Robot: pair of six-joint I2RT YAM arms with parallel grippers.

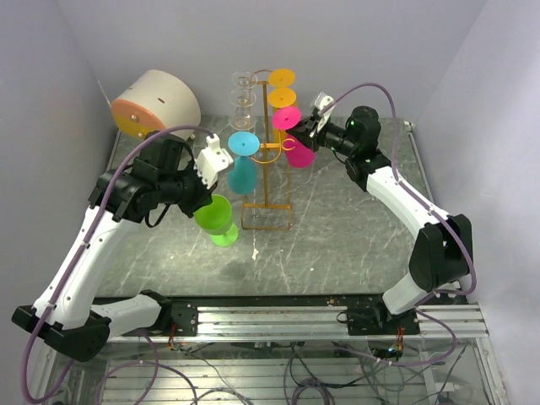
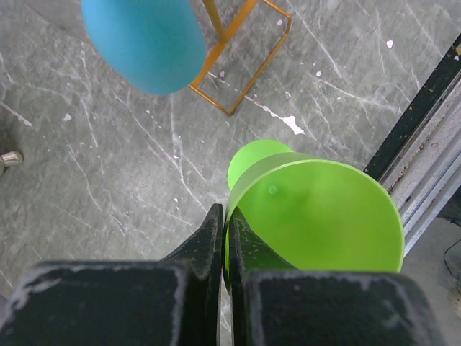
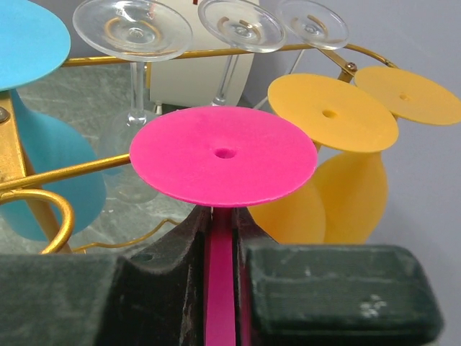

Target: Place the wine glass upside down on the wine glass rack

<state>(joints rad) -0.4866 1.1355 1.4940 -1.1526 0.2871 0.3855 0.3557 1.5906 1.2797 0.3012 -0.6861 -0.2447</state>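
Note:
The orange-gold wire rack (image 1: 268, 190) stands mid-table. Clear glasses (image 1: 244, 91), yellow glasses (image 1: 283, 87) and a blue glass (image 1: 242, 164) hang on it upside down. My right gripper (image 1: 305, 131) is opening slightly around the stem of a pink wine glass (image 1: 297, 150), foot-up against the rack's right side. In the right wrist view my gripper (image 3: 222, 216) is around the pink stem (image 3: 222, 288) under the pink foot (image 3: 223, 155). My left gripper (image 1: 205, 202) is shut on the edge of a green wine glass (image 1: 217, 221), left of the rack base; it also shows in the left wrist view (image 2: 317, 216).
A cream drum with an orange face (image 1: 156, 105) sits at the back left. The rack's rectangular base (image 2: 245, 65) and the blue glass (image 2: 144, 40) are just ahead of my left gripper (image 2: 226, 223). A rack hook (image 3: 43, 198) curves left of the pink glass.

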